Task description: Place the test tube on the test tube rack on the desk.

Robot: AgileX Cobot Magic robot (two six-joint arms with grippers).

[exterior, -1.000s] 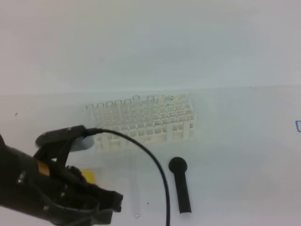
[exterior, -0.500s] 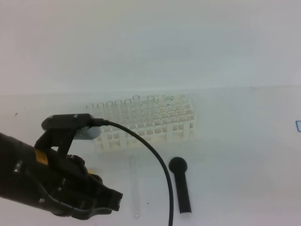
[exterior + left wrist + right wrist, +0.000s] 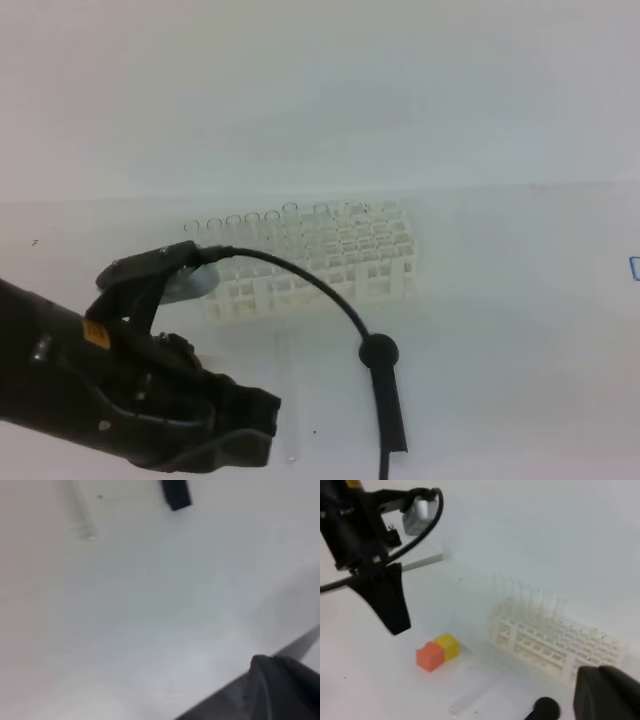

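The test tube [image 3: 292,400] is lying flat on the desk [image 3: 520,300], its long axis running from the test tube rack [image 3: 310,262] toward the near edge. It is sitting between the orange and yellow blocks [image 3: 437,651] and the black round-headed tool [image 3: 385,392], bare desk on both sides. The left gripper [image 3: 390,602] is hovering nearby, jaws shut and holding nothing. The right gripper [image 3: 607,695] is also shut, holding nothing.

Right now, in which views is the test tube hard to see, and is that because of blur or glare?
Exterior high: the bright white desk washes out the clear test tube. Left wrist: strongly blurred, the tube only a faint smear. Right wrist: softer blur, tube pale but traceable near the orange and yellow blocks.
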